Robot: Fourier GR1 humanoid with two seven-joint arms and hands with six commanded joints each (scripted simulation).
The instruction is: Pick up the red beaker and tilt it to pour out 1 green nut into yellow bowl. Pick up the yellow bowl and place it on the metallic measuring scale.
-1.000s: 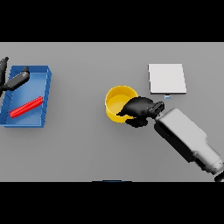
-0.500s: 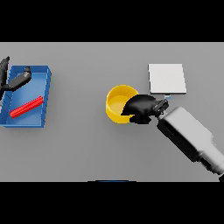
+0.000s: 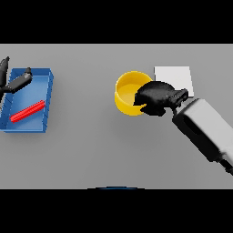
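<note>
Right hand (image 3: 157, 97) is curled over the near-right rim of the yellow bowl (image 3: 127, 91), gripping it, just left of the scale (image 3: 175, 77). Open grey table (image 3: 91, 150) lies in front. Left hand (image 3: 11, 82), fingers spread, hovers over the blue tray (image 3: 43, 123) holding a red bar (image 3: 27, 111).

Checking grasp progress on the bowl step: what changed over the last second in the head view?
Little changed. The right hand, fingers curled over the round yellow bowl at its right rim, shifted slightly up and toward the flat metallic measuring scale, and the bowl moved with it. The blue tray with the red beaker lying in it and the left hand above it stayed put.
</note>
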